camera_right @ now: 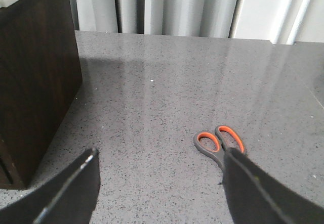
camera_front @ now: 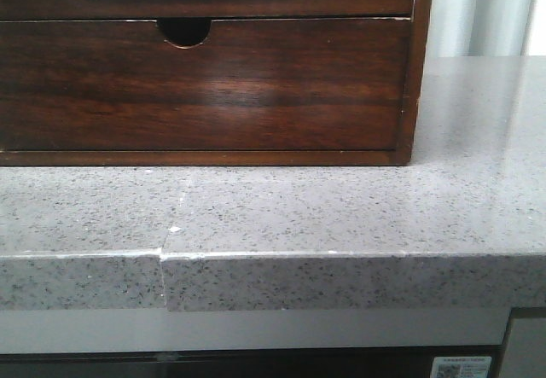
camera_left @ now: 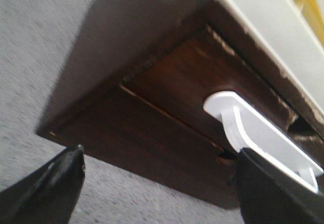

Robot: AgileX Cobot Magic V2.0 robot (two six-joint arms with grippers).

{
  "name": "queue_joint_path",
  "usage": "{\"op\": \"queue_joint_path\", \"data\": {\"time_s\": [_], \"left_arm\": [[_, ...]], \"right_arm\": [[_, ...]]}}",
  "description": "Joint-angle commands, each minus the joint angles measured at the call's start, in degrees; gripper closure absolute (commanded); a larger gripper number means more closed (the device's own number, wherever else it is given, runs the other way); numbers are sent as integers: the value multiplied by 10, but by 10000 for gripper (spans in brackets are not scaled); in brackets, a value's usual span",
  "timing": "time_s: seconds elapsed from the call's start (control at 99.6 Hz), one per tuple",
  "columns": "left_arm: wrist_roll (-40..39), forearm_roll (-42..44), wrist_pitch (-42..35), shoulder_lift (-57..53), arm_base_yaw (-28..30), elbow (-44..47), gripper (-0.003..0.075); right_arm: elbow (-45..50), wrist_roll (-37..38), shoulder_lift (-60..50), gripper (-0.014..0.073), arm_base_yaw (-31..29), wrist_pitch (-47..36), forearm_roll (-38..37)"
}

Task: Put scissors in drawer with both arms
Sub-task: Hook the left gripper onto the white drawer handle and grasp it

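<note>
Approach step: left fingers open facing drawer, right fingers open above scissors; next pull cutout, grasp

kitchen (speckled stone countertop)

The wooden cabinet is sitting on the counter, toward ten o'clock. Its lower drawer front is lying under the drawer with the white handle. The scissors are lying flat on the counter, at the cabinet's three o'clock, well apart from it.
</note>
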State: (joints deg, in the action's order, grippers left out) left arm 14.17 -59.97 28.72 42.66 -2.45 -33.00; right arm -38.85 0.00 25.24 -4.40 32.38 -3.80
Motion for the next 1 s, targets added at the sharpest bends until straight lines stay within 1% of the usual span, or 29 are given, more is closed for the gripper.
{"op": "queue_joint_path", "data": {"time_s": [0.0, 0.06, 0.13, 0.251, 0.391, 0.592, 0.773, 0.843, 0.994], "left_arm": [[104, -141, 11, 30, -5, -20, 156], [175, -225, 32, 51, -5, -20, 156], [241, -300, 52, 76, -5, -20, 156], [315, -391, 91, 114, -5, -20, 156], [377, -468, 147, 153, -5, -20, 156], [383, -471, 214, 210, -5, -40, 156], [385, -471, 231, 242, -5, -65, 162], [385, -471, 237, 252, -5, -71, 209], [385, -471, 237, 262, -5, -71, 363]], "right_arm": [[-20, -7, 8, 132, -2, -45, -2], [-20, -7, 8, 132, -2, -45, -2], [-20, -7, 8, 132, -2, -45, -2], [-20, -7, 8, 132, -2, -45, -2], [-20, -7, 8, 132, -2, -45, -2], [-20, -7, 8, 132, -2, -45, -2], [-20, -7, 8, 132, -2, -45, -2], [-20, -7, 8, 132, -2, -46, -2], [-20, -7, 8, 132, -2, -46, -2]]}}
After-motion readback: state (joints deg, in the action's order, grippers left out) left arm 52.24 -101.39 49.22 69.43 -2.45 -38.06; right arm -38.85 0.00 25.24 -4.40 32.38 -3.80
